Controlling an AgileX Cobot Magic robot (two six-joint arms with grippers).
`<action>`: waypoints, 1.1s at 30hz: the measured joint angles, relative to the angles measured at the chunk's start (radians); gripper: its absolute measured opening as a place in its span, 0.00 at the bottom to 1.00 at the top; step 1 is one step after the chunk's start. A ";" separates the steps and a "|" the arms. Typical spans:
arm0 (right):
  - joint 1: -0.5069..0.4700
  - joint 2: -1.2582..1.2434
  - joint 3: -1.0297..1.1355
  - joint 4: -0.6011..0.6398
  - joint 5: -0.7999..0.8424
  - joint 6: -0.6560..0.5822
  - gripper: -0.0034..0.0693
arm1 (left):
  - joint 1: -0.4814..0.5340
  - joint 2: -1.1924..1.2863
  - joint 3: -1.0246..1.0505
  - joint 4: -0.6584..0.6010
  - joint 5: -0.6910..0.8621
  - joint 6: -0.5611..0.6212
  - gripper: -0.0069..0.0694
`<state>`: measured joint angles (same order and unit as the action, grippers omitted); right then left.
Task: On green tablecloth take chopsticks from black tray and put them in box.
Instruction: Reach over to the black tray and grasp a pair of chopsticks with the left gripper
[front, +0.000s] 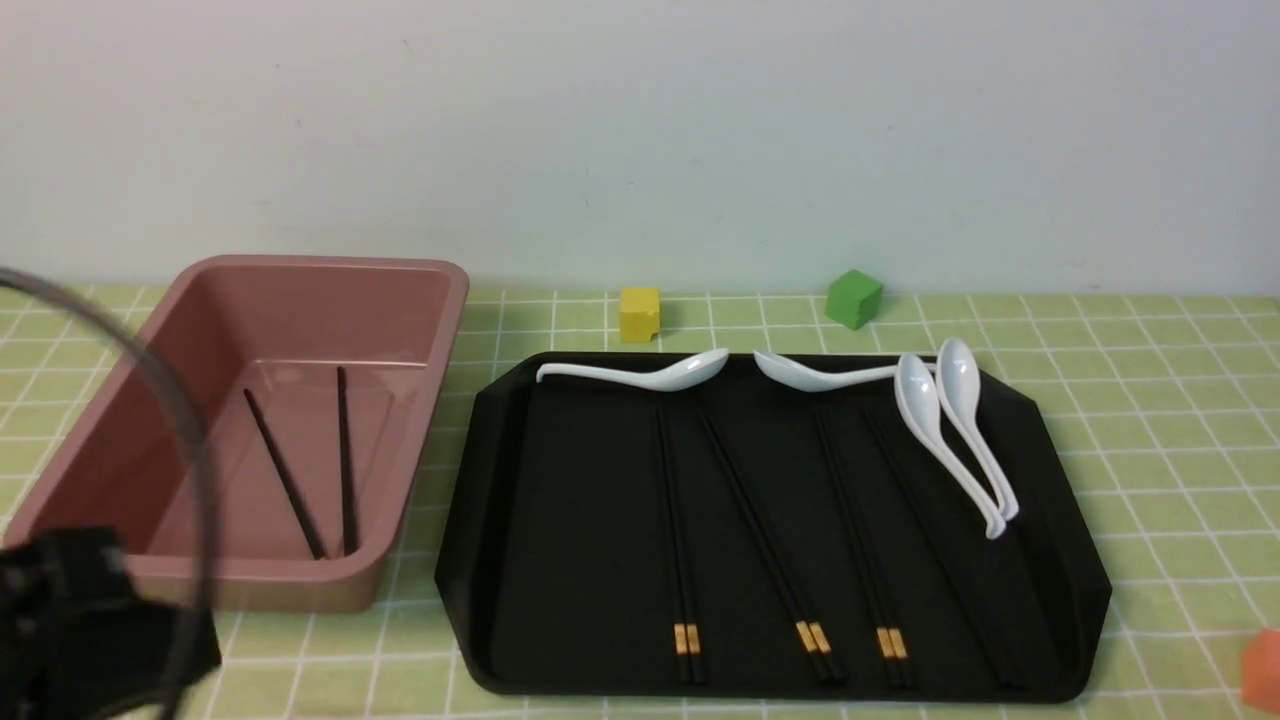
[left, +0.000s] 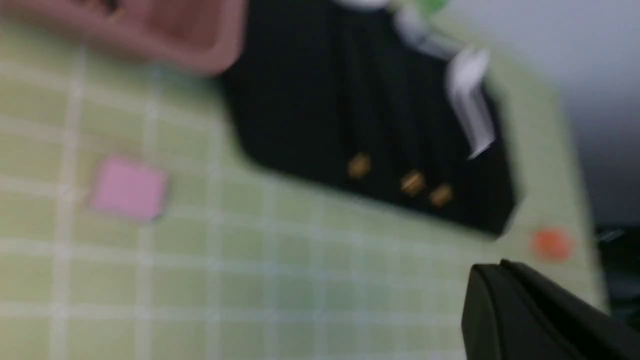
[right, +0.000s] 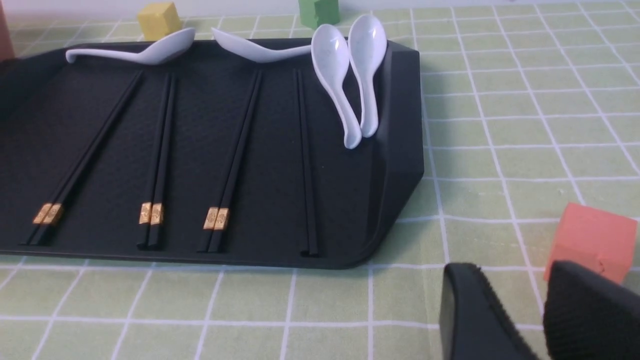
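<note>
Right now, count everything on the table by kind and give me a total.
Chopstick pairs: 5 (4 on the tray, 1 in the box)
Spoons: 4
Cubes: 4 (that yellow one, green, orange, pink)
Tray: 1
Box: 1
Total: 15

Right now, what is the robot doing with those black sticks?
It is moving chopsticks from the black tray into the box. Two sticks already lie in the box; four pairs wait on the tray with four white spoons. The right pincer hangs open and empty over the green tablecloth near the tray's corner. The left pincer is shut and empty.
</note>
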<state>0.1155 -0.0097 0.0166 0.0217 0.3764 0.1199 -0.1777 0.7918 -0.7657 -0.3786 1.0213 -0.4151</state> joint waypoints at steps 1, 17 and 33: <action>0.000 0.000 0.000 0.000 0.000 0.000 0.38 | 0.000 0.077 -0.048 0.039 0.067 0.010 0.07; 0.000 0.000 0.000 0.000 0.000 0.000 0.38 | -0.458 0.961 -0.629 0.320 0.099 -0.276 0.09; 0.000 0.000 0.000 0.000 0.000 0.000 0.38 | -0.507 1.383 -0.973 0.394 0.080 -0.394 0.53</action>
<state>0.1155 -0.0097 0.0166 0.0217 0.3764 0.1199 -0.6850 2.1743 -1.7386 0.0150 1.1011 -0.8086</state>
